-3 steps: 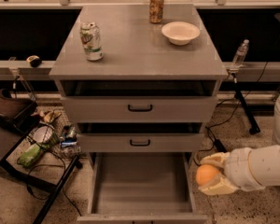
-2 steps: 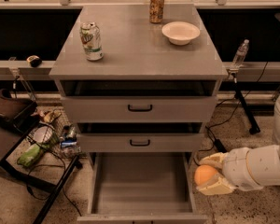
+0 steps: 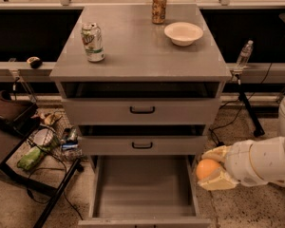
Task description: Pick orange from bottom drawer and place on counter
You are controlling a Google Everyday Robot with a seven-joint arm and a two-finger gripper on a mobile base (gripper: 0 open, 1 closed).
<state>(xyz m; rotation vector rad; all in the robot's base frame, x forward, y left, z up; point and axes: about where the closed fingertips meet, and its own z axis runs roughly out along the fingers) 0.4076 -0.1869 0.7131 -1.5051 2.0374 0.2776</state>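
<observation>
End effector (image 3: 210, 171) clamped on the orange (image 3: 205, 168), just right of the open bottom drawer (image 3: 141, 184).

The orange sits between the two fingers, out past the drawer's right wall, so the picking part looks done. I think the next move is a big lift, up past the two upper drawers (image 3: 142, 110), then left and over the surface (image 3: 137, 46). Up there a green can (image 3: 93, 42) stands front left, a bowl (image 3: 183, 33) back right and a tan can (image 3: 158, 7) at the back. The bare middle looks like a safe spot.
</observation>
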